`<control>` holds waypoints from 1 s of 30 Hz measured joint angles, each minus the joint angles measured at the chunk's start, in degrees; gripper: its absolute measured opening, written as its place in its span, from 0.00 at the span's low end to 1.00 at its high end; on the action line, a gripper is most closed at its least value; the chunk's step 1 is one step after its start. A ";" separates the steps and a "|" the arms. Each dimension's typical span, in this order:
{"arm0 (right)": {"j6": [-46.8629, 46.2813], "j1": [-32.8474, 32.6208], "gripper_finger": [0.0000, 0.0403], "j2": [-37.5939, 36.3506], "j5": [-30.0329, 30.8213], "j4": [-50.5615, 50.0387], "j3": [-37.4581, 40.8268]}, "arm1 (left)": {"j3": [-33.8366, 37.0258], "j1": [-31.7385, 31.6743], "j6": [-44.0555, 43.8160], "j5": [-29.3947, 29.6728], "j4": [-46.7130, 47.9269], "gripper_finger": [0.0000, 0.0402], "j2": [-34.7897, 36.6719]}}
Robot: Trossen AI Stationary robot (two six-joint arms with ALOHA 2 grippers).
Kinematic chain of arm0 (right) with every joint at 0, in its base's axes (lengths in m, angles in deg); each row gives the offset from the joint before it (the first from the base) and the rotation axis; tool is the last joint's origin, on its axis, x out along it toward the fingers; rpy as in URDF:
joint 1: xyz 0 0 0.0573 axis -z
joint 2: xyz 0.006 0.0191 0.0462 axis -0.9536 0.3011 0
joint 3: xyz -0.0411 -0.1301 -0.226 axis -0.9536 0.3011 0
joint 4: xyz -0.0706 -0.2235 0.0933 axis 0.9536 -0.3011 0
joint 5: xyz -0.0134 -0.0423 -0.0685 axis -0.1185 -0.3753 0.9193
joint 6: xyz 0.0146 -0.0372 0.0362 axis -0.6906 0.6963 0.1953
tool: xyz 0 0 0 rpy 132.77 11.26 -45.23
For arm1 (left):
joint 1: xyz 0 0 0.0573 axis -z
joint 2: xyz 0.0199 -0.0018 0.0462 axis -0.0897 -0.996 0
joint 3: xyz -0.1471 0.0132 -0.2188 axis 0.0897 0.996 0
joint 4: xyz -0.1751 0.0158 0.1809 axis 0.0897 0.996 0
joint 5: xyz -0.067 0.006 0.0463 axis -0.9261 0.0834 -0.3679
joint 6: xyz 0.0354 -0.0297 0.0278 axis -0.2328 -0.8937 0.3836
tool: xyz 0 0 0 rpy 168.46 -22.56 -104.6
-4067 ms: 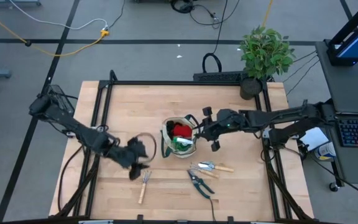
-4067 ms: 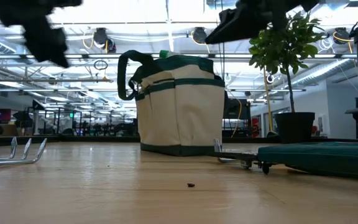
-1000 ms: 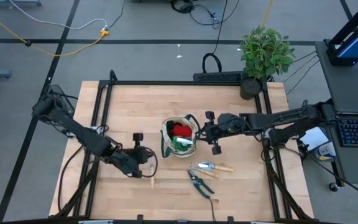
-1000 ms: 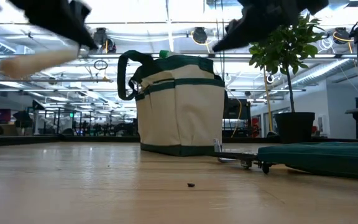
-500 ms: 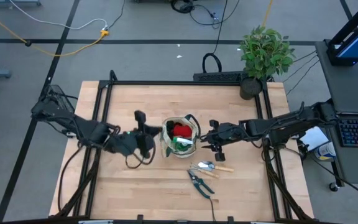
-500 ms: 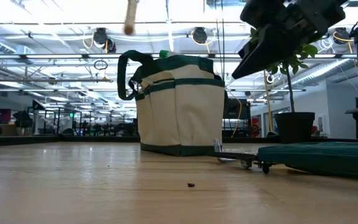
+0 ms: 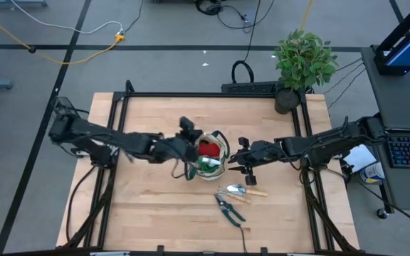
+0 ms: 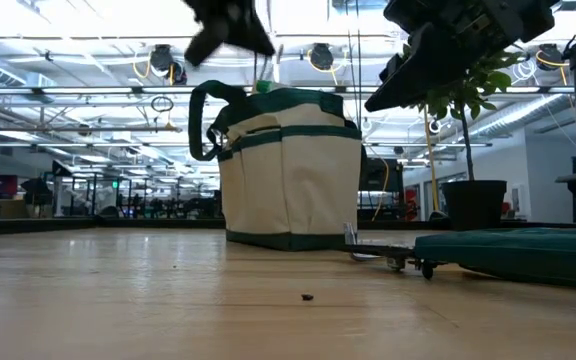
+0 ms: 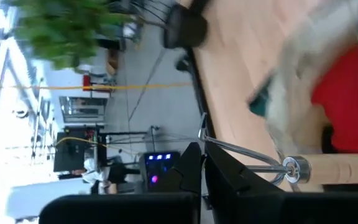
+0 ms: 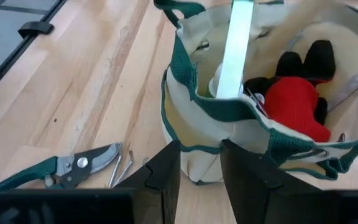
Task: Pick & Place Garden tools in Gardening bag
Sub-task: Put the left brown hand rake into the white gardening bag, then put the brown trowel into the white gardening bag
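The beige gardening bag [image 7: 206, 171] with green trim stands upright mid-table, with a red item [image 10: 297, 102] inside it. My left gripper [image 7: 186, 135] hangs over the bag's left rim, shut on the wooden-handled fork [image 9: 328, 168]. The fork's handle reaches out over the bag's opening. My right gripper [image 7: 244, 161] hovers just right of the bag, its fingers apart with nothing between them. A trowel [image 7: 242, 190] and green-handled shears [image 7: 228, 208] lie flat on the table near the bag. My left gripper pinches the fork at its metal end, by the tines [image 9: 253, 155] just short of the ferrule [image 9: 291, 168], between its two fingers. The wooden handle sticks out beyond the fingers. The fork is lifted clear of the table, above the bag's rim.
A potted plant [image 7: 303, 60] stands at the table's far right corner. A black frame rail [image 7: 212, 94] runs along the far edge. Bare wood lies left of the bag and along the near edge.
My left gripper has risen and gone from the table's near left toward the bag, carrying the fork, which has swung round so its handle now points over the bag. My right gripper has drawn a little away from the bag's right rim, toward the near edge.
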 joint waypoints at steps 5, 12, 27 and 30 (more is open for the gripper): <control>0.00 0.00 0.26 0.00 -0.04 1.72 0.00 | 0.00 -0.85 6.15 -0.30 -0.50 0.01 -5.41; 0.02 0.00 0.26 0.00 -0.04 1.86 0.00 | -0.07 -0.34 12.31 -5.77 0.06 0.02 -8.60; 0.17 0.00 0.26 0.00 0.04 1.87 0.00 | -0.09 -2.47 11.55 -18.29 0.11 0.19 -8.75; 0.17 0.00 0.26 0.00 0.04 1.87 0.01 | -0.09 -2.64 10.69 -18.10 0.03 0.23 -8.75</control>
